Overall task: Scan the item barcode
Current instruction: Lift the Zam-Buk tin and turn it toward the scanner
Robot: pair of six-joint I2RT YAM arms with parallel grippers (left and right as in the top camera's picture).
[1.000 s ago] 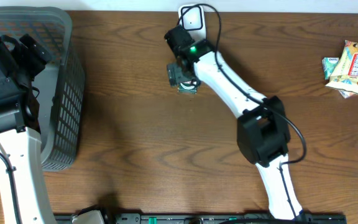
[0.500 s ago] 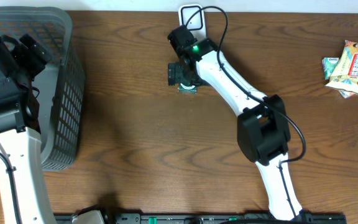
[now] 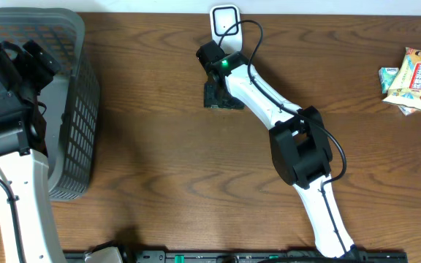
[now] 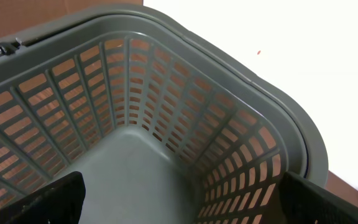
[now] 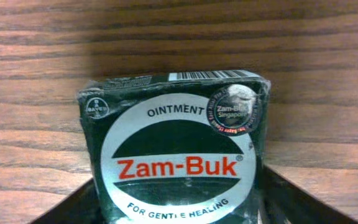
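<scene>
Ointment box (image 5: 176,155) sits between right fingers (image 5: 73,204).

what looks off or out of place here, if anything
Nothing stands out. The Zam-Buk ointment box looks intact between the fingers of the right gripper, the snack packets lie in a small heap at the far right of the table, and the basket stands upright at the left.
</scene>
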